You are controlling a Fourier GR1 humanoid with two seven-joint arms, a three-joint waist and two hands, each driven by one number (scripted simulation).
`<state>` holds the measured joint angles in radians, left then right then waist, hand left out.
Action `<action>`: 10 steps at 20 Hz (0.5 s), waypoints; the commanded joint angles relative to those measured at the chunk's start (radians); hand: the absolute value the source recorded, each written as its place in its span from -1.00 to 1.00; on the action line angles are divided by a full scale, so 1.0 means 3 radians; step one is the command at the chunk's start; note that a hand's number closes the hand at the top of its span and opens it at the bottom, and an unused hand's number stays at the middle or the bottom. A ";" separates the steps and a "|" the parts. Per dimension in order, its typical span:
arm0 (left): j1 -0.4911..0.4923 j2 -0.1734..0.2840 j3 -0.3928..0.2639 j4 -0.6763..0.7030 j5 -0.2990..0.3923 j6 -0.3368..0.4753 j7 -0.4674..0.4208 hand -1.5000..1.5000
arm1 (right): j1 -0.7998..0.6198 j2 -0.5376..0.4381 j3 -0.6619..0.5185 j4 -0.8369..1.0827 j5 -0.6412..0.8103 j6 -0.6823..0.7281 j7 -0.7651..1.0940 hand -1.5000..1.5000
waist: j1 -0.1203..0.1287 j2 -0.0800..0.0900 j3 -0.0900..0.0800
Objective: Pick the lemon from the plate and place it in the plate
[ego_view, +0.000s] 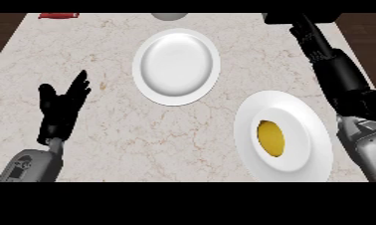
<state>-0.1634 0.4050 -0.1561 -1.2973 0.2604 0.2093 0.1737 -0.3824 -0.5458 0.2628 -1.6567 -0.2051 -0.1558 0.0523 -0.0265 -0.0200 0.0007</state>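
Note:
A yellow lemon (270,138) lies in a white plate (317,142) at the counter's lower right. A second white plate (176,67) stands in the middle, farther back, with nothing in it. My right hand (341,84) is up along the right edge, to the right of the lemon's plate and apart from it. Its fingers stretch straight toward the far right corner and hold nothing. My left hand (60,112) rests open at the lower left with its fingers up.
A red object (58,15) lies at the far left corner and a grey round object (170,16) shows at the far edge, behind the middle plate. The marble counter (110,134) has bare room between the left hand and the plates.

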 commanded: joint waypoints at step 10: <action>0.0457 -0.0438 -0.0187 -0.0213 0.0148 -0.0143 -0.0086 0.00 | 0.0603 -0.0346 -0.1240 0.0864 0.0099 -0.0286 -0.0753 -1.00 | 0.0057 0.0074 0.0010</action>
<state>-0.0723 0.3032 -0.1827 -1.3419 0.2780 0.1950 0.1234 -0.2845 -0.6989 -0.0235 -1.4960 -0.2163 -0.1183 -0.0706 -0.0153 -0.0023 0.0027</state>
